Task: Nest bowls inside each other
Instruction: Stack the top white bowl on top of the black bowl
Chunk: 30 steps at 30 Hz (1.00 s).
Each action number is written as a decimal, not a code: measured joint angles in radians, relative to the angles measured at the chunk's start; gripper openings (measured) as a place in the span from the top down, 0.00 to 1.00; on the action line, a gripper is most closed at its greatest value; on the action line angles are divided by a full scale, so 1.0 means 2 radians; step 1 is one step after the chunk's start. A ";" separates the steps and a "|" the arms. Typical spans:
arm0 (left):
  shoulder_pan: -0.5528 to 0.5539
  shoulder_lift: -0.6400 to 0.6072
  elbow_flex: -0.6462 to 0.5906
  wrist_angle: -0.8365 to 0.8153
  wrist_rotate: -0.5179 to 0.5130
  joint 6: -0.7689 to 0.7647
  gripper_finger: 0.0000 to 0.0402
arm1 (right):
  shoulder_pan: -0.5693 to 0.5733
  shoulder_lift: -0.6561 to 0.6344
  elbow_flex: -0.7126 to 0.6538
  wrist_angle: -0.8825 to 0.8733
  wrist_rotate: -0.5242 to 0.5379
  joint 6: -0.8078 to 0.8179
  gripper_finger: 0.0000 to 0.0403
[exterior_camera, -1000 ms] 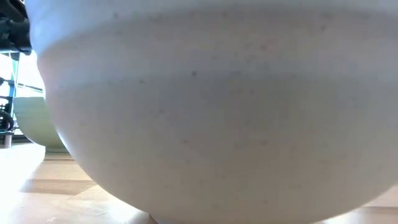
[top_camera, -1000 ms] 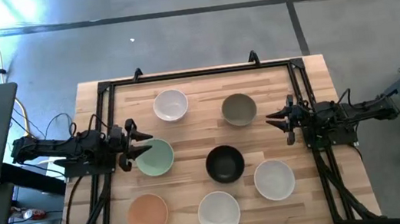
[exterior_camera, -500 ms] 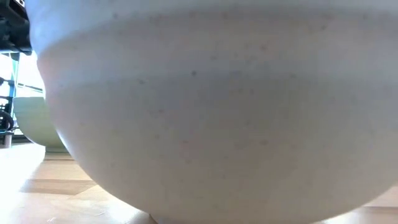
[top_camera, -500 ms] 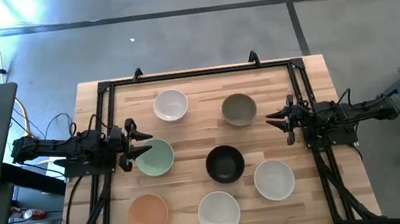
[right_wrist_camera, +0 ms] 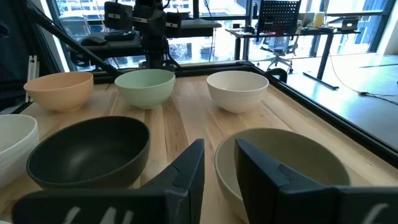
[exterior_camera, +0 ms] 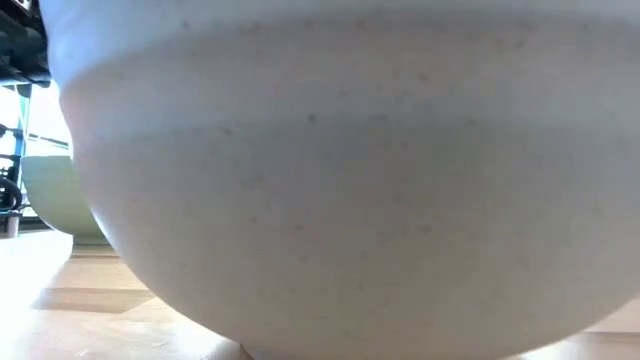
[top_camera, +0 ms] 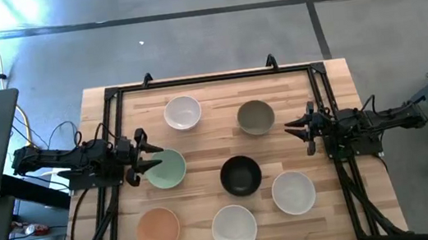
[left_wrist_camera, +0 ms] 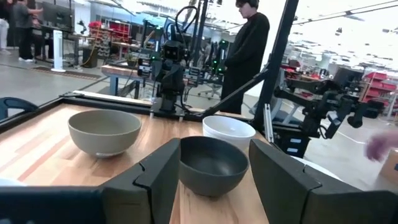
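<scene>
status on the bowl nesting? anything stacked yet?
Done: nothing. All seven bowls sit apart on the table, none nested.
In hand: nothing held. The left gripper is part open, well above the mint green bowl; the right gripper waits, jaws apart, near the grey bowl.
Left: every nesting move.

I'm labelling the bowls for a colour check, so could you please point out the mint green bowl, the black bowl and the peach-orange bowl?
mint green bowl (top_camera: 166, 168): high view, on its inner floor.
black bowl (top_camera: 240, 175): high view, on its inner floor.
peach-orange bowl (top_camera: 158, 230): high view, on its inner floor.
</scene>
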 joint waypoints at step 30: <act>0.000 0.000 0.000 0.044 -0.023 -0.066 0.55 | 0.000 0.000 0.000 0.000 0.009 -0.365 0.81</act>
